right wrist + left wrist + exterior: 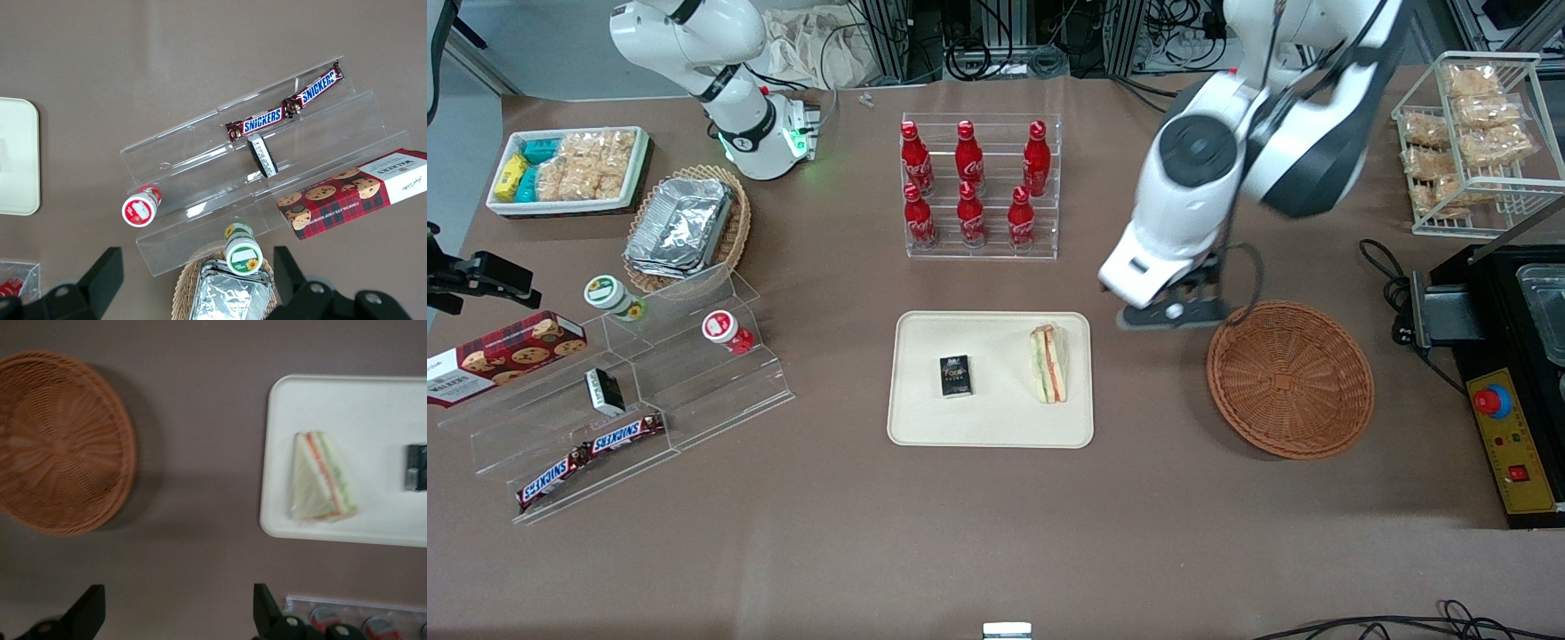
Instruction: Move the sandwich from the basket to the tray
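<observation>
1. Nearest the front camera, two brown-wrapped Snickers bars point(591, 458) are lying end to end on the lowest step of a clear acrylic stepped display stand point(631, 391), toward the parked arm's end of the table.
2. On the stand's higher steps, a small black box point(606, 392), a red-lidded cup point(723, 330) and a green-lidded cup point(611, 295) are resting, and a red tartan cookie box point(503, 354) is lying at about 9 o'clock of them.
3. The flat rectangular cream-beige tray point(991, 418) is sitting mid-table, and the triangular wedge sandwich in clear wrap point(1049, 363) is lying flat on it near its 3 o'clock edge, well apart from a small black packet point(956, 375) at the tray's centre.
4. The round reddish-brown woven wicker basket point(1289, 378) is standing at 3 o'clock of the tray, toward the working arm's end, with nothing in it.
5. The left gripper point(1172, 311) is hovering over bare tabletop between tray and basket, at roughly 10 o'clock of the basket rim; in the left wrist view its fingers point(90, 608) are standing wide apart and holding nothing.
6. Farther off, six red cola bottles point(971, 183) are standing in a clear acrylic rack point(982, 251), at 12 o'clock of the tray.
7. A paler tan wicker basket point(734, 233) with foil trays point(680, 224) is sitting farther than the stand, with a white bin of snack packets point(569, 171) at its 10 o'clock.
8. A white wire rack of bagged snacks point(1476, 138) is standing at the working arm's end.
</observation>
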You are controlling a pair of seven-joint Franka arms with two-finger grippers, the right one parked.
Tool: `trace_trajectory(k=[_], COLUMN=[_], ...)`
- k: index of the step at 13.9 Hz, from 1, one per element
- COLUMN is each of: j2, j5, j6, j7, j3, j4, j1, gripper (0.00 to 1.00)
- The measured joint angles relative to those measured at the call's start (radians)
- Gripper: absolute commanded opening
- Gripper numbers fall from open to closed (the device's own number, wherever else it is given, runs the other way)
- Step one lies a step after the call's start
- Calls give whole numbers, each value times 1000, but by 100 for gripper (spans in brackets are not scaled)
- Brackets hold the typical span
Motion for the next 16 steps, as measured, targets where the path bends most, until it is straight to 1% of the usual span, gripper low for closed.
trace_trajectory(k=[2, 5, 7, 9, 11, 16], j2=[-58, -107, -130, -140, -140, -122], j5=[-2, -8, -43, -60, -63, -63], j6=[-50, -100, -171, -227, -246, -250], j7=[90, 257, 345, 388, 397, 397], j3=[4, 10, 13, 14, 18, 20], j4=[-13, -12, 4, 32, 63, 104], j1=[65, 192, 281, 348, 368, 368], gripper=[100, 100, 100, 100, 100, 100])
